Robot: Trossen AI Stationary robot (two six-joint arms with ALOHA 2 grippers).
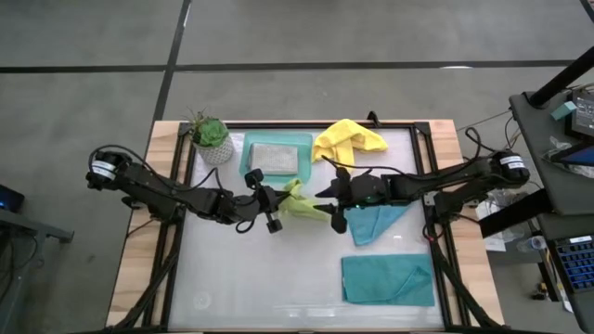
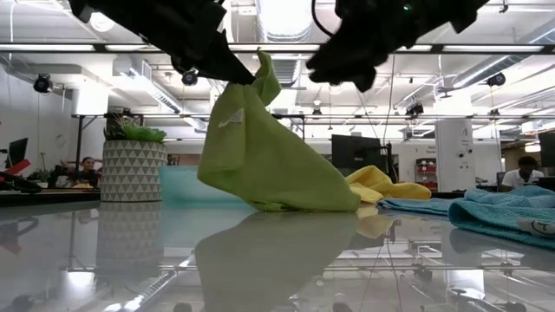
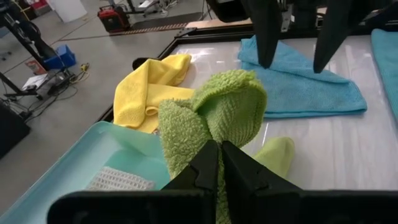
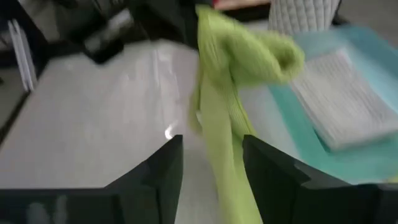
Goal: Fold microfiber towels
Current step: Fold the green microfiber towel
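Note:
My left gripper (image 1: 278,199) is shut on the lime green towel (image 1: 302,202) above the middle of the table. The towel hangs in a bunched cone (image 2: 260,147). My right gripper (image 1: 330,206) is open right beside it. In the right wrist view its two fingers stand on either side of the towel's hanging part (image 4: 217,149), and I see no touch. A yellow towel (image 1: 348,139) lies crumpled at the far edge. A grey towel (image 1: 276,156) lies in the mint tray (image 1: 249,153). Two teal towels (image 1: 379,223) (image 1: 388,279) lie flat at the right. My left gripper pinches a bunched fold near the lime green towel's top (image 3: 214,134) between its two shut fingers (image 3: 202,163). The fingers come slanting down from the table's left. A small tip (image 2: 265,62) sticks up past them. The towel hangs slack, with its lower end (image 2: 299,201) on the table.
A small potted plant (image 1: 210,139) stands at the far left, beside the tray. The nearer teal towel is folded by the near right edge. Bare glossy table (image 1: 260,278) lies at the near left. People and desks show in the room beyond.

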